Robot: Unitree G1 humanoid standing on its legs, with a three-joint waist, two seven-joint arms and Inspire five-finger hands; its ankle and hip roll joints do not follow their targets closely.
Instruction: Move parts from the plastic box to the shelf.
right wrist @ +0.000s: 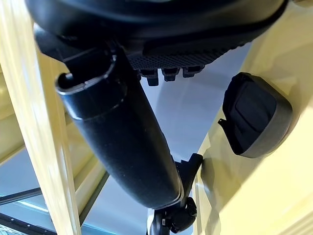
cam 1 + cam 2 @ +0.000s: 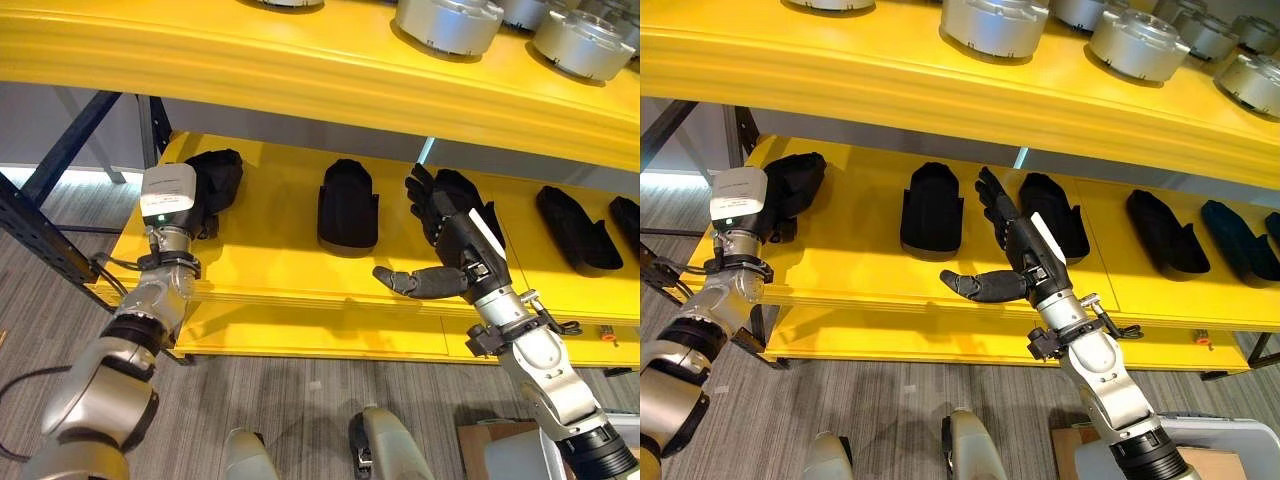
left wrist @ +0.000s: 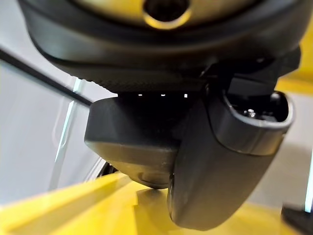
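Several black moulded parts lie in a row on the lower yellow shelf (image 2: 270, 270). My left hand (image 2: 215, 182) is at the shelf's left end, curled round a black part (image 3: 129, 149) that rests on the shelf, with the thumb (image 3: 220, 161) against its side. My right hand (image 2: 450, 235) hovers open over the middle of the shelf, fingers straight and thumb (image 1: 122, 142) stretched out to the left, holding nothing. Just behind it lies another black part (image 2: 1055, 215). One more part (image 2: 348, 205) sits between the two hands.
Further black parts (image 2: 578, 228) lie to the right on the lower shelf. Round silver parts (image 2: 448, 22) stand on the upper yellow shelf (image 2: 300, 80), which overhangs the lower one. A grey plastic box (image 2: 1200, 450) is on the floor at the lower right.
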